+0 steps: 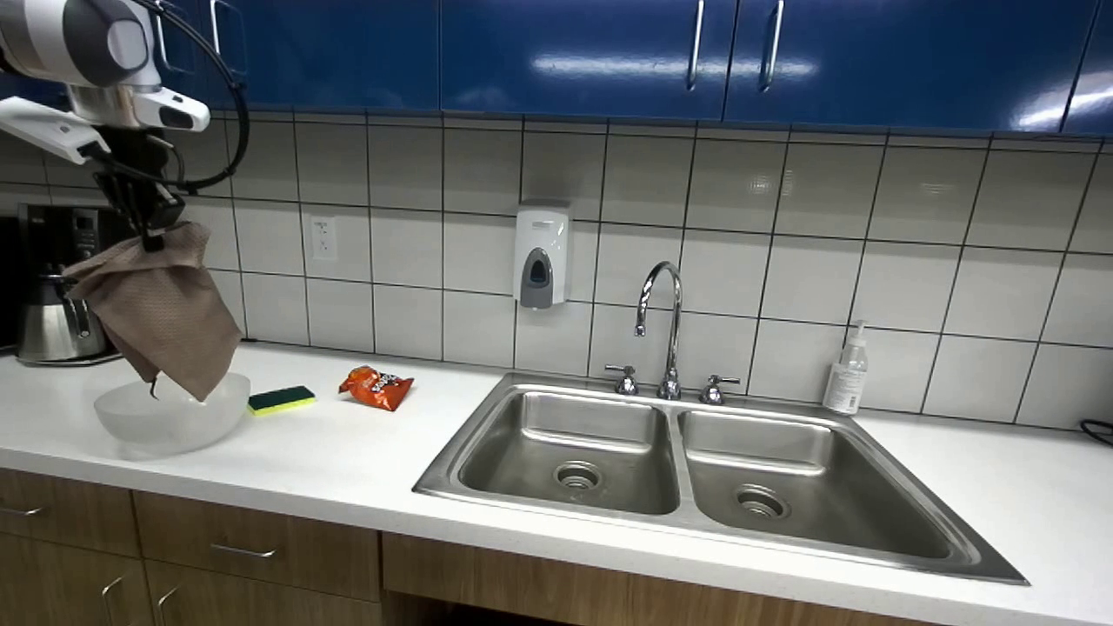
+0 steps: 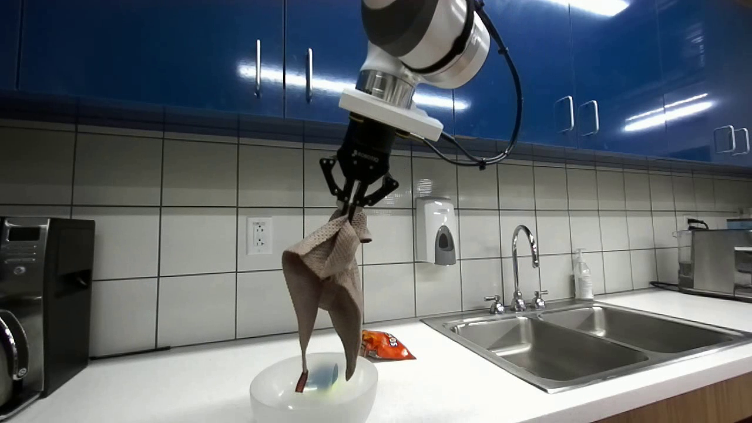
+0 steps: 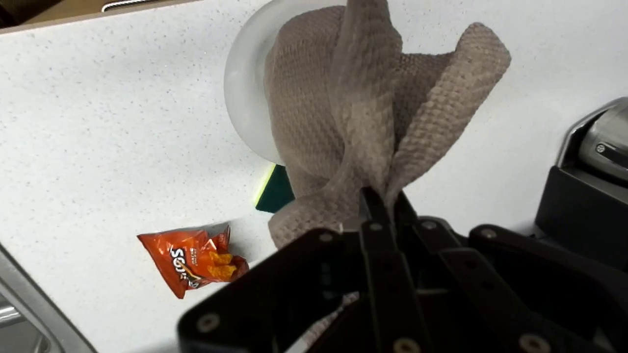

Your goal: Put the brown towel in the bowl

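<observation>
The towel [image 1: 165,304] is held pinched by the gripper [image 2: 350,214] over the bowl [image 1: 174,424], near the front edge of the counter [image 1: 348,469], so the carrying step seems almost finished, and next the towel should be lowered fully inside the bowl and released.

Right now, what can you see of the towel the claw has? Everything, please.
The towel looks like brown cloth with a bumpy weave and a reddish tag at a lower corner. The gripper pinches it near the top; it hangs in loose folds over the bowl. Whether its lower tips touch the bowl, I can't tell.
</observation>
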Available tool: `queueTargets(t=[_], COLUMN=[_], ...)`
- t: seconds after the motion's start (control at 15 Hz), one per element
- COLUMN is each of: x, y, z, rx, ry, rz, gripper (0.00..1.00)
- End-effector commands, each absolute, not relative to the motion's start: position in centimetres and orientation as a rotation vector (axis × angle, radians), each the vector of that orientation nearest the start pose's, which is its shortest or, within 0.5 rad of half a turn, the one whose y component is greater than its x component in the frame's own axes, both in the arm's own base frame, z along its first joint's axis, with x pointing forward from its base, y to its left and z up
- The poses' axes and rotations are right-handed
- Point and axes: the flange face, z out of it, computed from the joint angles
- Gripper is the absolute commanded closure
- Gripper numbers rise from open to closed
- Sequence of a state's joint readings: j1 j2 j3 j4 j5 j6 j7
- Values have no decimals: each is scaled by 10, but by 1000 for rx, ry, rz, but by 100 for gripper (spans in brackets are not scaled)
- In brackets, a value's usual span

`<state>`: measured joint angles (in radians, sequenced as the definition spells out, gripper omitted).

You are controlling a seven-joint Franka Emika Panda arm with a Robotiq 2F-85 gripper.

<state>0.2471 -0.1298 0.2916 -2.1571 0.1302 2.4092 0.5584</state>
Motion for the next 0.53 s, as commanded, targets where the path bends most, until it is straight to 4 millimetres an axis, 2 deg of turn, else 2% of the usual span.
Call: queueTargets(t=[0.0,0.47], x=[477,501], y=[294,305], z=[476,435], rx=[-2843,-2856], ry=[83,65], rz=[-387,-383], gripper=[98,98])
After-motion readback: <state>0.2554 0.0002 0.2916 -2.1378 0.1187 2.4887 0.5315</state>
